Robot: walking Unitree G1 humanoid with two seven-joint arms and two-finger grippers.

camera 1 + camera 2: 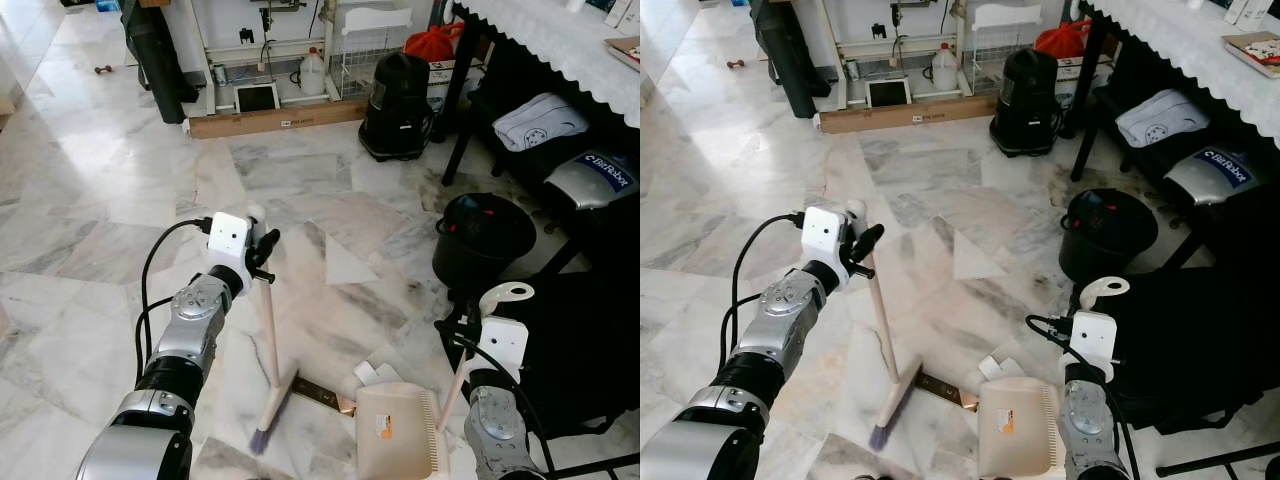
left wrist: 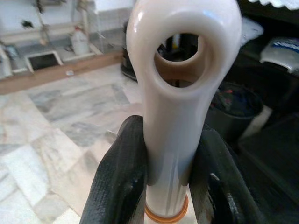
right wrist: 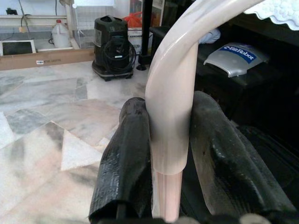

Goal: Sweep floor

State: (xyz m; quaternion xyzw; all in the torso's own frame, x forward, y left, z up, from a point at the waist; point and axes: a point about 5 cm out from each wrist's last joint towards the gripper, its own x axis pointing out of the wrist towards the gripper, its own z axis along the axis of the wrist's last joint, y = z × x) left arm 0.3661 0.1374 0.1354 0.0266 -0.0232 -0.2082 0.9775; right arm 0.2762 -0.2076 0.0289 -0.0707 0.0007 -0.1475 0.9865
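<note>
A pale broom [image 1: 270, 340] stands slightly tilted on the marble floor [image 1: 110, 190], its bristle head down beside a cream dustpan [image 1: 398, 430] and a few white scraps [image 1: 372, 372]. The left gripper [image 1: 262, 250] pinches the broom's handle near the top; the left wrist view shows the black fingers [image 2: 119, 182] pressed against the looped end. The right gripper [image 3: 170, 154] clamps the dustpan's handle [image 1: 497, 298], seen close in the right wrist view, where the pan itself is cut off. The head views add a black bin [image 1: 484, 240] nearby, a black vacuum cleaner [image 1: 396, 105] farther back and a dark table [image 1: 560, 60] on the right. The bristle tips look blurred.
</note>
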